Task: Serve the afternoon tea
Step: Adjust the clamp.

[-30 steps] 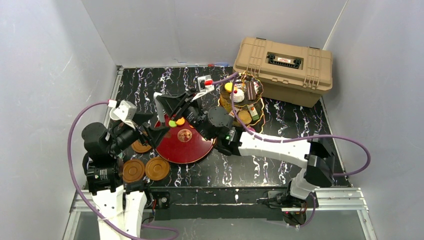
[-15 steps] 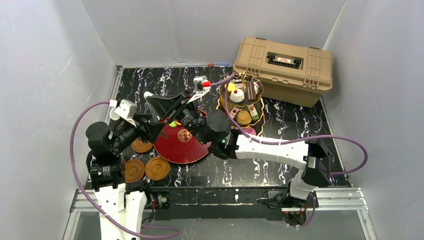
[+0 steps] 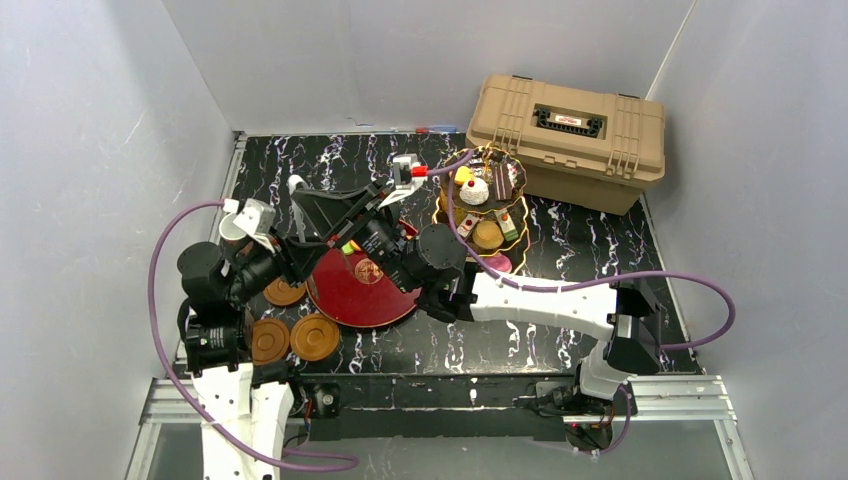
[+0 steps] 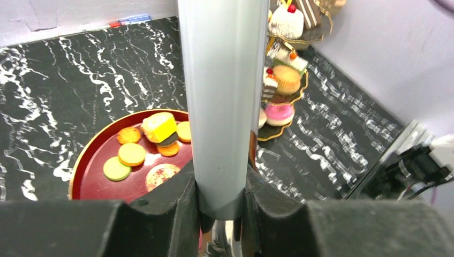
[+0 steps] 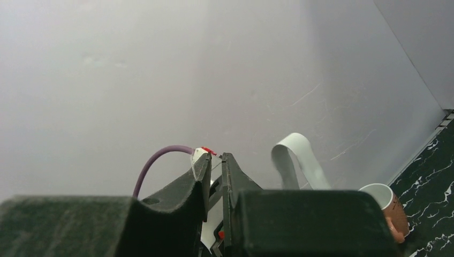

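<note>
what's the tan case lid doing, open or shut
Shut: the tan plastic case has its lid flat down, with no gap at the seam.

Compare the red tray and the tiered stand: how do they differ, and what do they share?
The tray is one flat red level; the stand stacks dark tiers. The tray holds flat biscuits; the stand holds taller cakes. The stand sits beside the tan case; the tray lies apart from it. Both are round and gold-rimmed.
</note>
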`<state>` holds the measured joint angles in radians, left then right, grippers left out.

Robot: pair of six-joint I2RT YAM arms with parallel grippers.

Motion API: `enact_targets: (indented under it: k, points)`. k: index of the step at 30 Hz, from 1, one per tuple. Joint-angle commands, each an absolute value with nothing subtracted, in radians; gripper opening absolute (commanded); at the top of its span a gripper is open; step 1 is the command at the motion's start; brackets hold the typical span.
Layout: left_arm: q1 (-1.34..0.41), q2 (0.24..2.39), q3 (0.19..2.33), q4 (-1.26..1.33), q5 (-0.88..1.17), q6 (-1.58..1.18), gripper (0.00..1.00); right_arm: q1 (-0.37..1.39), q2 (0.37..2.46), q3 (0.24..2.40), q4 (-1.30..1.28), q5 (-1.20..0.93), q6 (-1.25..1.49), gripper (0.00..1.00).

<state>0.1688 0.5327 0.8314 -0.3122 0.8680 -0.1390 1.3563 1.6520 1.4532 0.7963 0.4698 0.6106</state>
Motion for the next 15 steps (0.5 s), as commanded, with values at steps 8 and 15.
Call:
enact_targets:
  k: [8, 15]
  points:
    - [0.173, 0.526, 0.889, -0.39, 0.884, -0.008, 0.0, 1.361, 1.576, 1.444, 0.785, 0.523, 0.59, 0.28]
    - [0.173, 0.5, 0.913, -0.399, 0.701, 0.38, 0.0, 1.361, 1.431, 1.47, 0.32, 0.543, 0.47, 0.64]
